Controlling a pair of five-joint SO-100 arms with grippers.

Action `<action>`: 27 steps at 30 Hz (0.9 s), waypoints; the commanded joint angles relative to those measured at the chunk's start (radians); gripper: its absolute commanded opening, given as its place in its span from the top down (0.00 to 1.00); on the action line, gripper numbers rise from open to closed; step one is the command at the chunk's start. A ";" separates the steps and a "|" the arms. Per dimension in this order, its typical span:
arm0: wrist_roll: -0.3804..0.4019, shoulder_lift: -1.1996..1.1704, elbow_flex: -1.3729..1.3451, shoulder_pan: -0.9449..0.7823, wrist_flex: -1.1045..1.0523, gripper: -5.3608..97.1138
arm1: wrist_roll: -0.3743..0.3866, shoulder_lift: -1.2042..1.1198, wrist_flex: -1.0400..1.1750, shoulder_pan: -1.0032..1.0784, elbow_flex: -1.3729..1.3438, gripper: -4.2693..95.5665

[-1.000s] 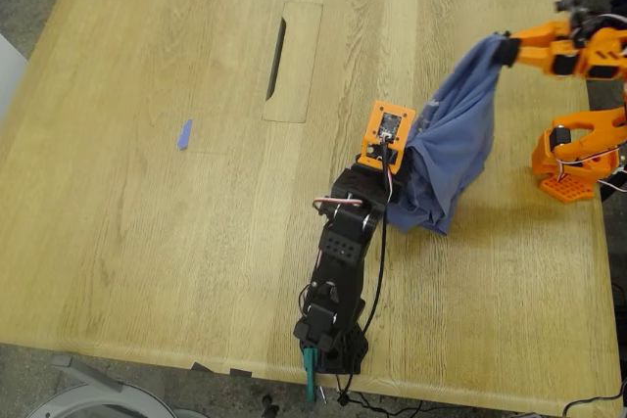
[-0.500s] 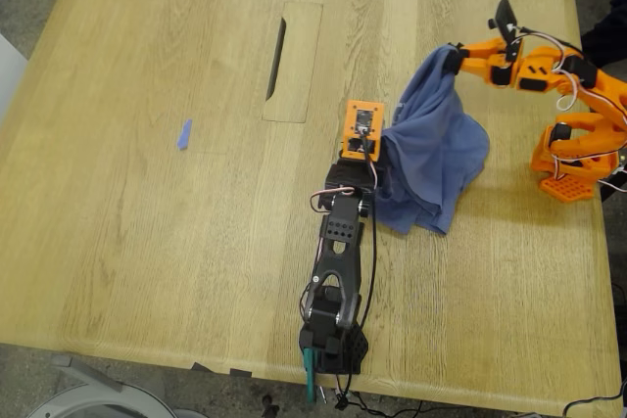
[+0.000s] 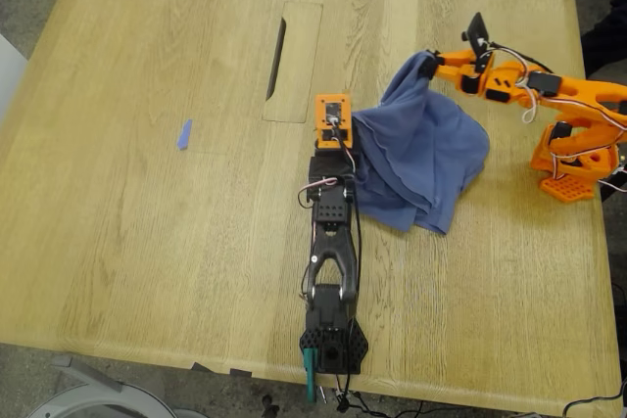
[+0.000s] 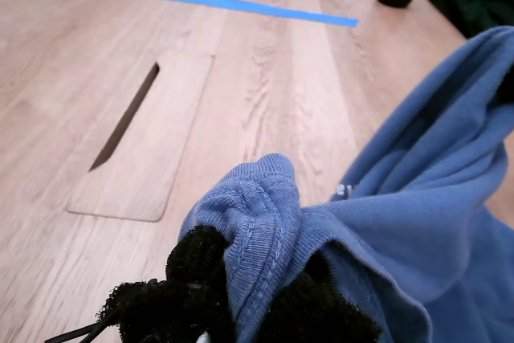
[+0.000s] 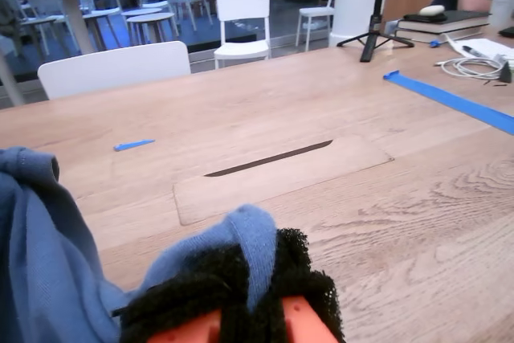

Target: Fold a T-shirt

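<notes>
Blue cloth, the T-shirt (image 3: pixel 423 159), hangs bunched between the two arms over the exterior view's right half of the wooden table (image 3: pixel 147 242), its lower folds resting on the wood. My first gripper (image 4: pixel 241 295), on the black arm, is pinched tight on a stitched hem of the shirt. My second gripper (image 5: pixel 241 279), on the orange arm, is clamped on another bunched edge, holding that part lifted off the table.

No container is in sight. A cable-slot panel (image 3: pixel 292 61) is set flush into the tabletop just beside the black arm's tip. A small blue scrap (image 3: pixel 183 134) lies well apart, toward the exterior view's left, with bare wood all around it. The orange arm's base (image 3: pixel 573 159) stands near the table's edge on the exterior view's right.
</notes>
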State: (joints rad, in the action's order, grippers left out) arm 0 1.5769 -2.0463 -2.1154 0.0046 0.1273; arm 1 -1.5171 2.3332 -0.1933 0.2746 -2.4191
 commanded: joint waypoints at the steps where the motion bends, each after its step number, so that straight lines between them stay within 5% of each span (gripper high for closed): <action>1: -0.011 0.048 0.052 -0.023 -0.152 0.95 | 0.008 -0.083 -0.132 0.023 0.006 0.96; 15: -0.020 0.327 0.175 -0.190 -0.373 0.95 | 0.021 -0.632 -0.492 0.127 0.255 0.96; 27: -0.014 0.580 0.319 -0.279 -0.503 0.95 | 0.031 -1.097 -0.529 0.158 0.695 0.96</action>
State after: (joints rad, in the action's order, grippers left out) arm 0 1.5677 -1.4481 -1.9374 -0.2209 -0.3129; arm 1 -1.4941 1.2563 -0.6964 0.4111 -1.8193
